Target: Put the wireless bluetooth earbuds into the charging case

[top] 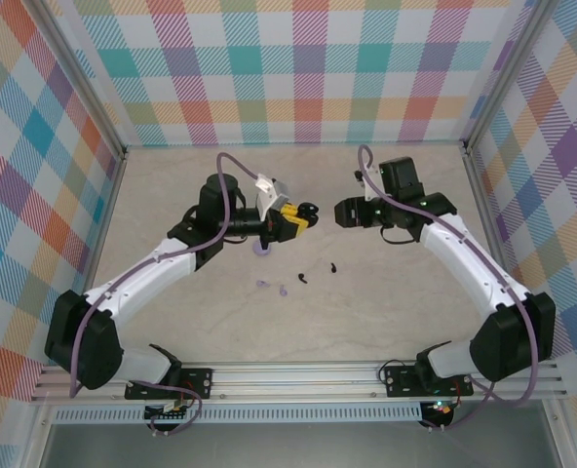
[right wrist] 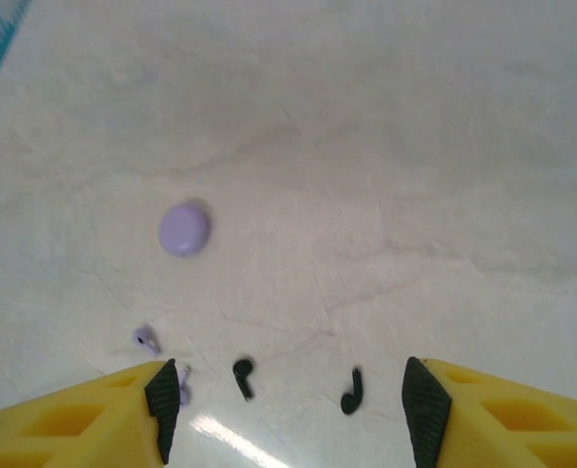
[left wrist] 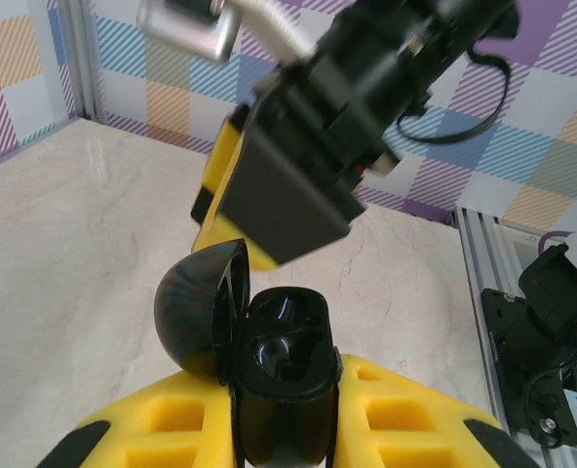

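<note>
Fetching stage: black charging case (left wrist: 287, 356), lid open, clamped in left gripper (left wrist: 288, 429); right gripper (right wrist: 284, 409) spread above black earbuds (right wrist: 243, 377), fine pinch probably next.

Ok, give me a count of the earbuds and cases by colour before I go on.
Black earbuds: 2
Lavender earbuds: 2
Black case, open: 1
Lavender case: 1
Total: 6

Right gripper (right wrist: 287, 388), jaws apart, at the lower edge above a pale table (right wrist: 415, 146). Between the jaws: two black buds (right wrist: 243, 377). Lower left: two lavender buds (right wrist: 145, 339), one partly hidden by the gripper. Left of centre: round lavender case (right wrist: 183, 230).
</note>
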### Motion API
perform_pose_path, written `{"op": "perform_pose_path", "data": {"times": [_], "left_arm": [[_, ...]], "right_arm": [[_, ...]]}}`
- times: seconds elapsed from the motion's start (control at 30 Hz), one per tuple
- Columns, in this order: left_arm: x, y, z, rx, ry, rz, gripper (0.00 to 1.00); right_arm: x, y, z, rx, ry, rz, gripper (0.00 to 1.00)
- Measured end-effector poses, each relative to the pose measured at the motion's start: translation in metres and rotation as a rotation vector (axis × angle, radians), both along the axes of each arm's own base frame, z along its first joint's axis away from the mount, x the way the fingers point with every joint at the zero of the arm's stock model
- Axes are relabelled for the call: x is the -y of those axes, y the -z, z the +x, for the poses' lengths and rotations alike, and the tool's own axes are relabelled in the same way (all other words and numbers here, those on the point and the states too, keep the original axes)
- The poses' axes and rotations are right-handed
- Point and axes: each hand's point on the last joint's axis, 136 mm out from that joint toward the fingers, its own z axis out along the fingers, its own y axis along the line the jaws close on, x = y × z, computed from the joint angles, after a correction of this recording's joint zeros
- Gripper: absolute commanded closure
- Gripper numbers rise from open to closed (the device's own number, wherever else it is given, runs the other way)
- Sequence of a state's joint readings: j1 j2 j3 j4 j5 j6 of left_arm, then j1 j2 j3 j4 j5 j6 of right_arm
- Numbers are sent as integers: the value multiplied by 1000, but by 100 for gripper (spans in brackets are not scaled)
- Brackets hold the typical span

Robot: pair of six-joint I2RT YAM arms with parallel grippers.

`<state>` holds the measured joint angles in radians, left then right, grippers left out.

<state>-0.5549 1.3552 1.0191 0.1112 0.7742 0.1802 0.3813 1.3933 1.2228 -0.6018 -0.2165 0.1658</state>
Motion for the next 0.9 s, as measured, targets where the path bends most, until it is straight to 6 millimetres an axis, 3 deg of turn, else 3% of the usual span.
{"op": "perform_pose_path", "data": {"times": [0.2,0.33,0.57,0.9], "left_arm": [[-8,3,-10,-36,-26,-16,88],[-12,6,-15,-53,-45,-17,88],[-19,11,-22,-96,-91,-22,90],[-16,15,-22,-127,-113,-20,90]], "right_arm": [[4,65,-12,-180,10,-58,50],[0,97,-25,-297,-3,-42,58],[-10,133,-44,-434,-30,-31,74],[-7,164,-47,-497,-11,-101,78]]}}
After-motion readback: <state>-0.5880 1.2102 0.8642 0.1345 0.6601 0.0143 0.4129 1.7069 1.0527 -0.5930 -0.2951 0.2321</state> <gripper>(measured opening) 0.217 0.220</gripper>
